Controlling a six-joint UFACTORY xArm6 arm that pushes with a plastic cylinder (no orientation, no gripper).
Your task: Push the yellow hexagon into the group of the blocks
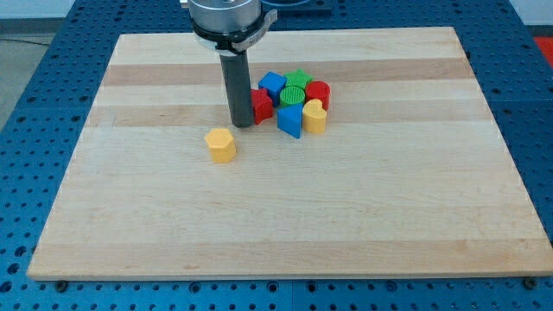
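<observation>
The yellow hexagon [221, 144] stands alone on the wooden board [285, 225], to the left of and below the group. The group sits near the board's upper middle: a red block [261, 104], a blue block [271, 85], a green round block [293, 95], another green block [299, 79], a red cylinder [318, 93], a blue triangular block [290, 121] and a small yellow block [314, 117]. My tip [241, 124] rests on the board right beside the red block's left side, above and right of the yellow hexagon.
The board lies on a blue perforated table [52, 69]. The arm's grey head [226, 19] hangs over the board's top edge.
</observation>
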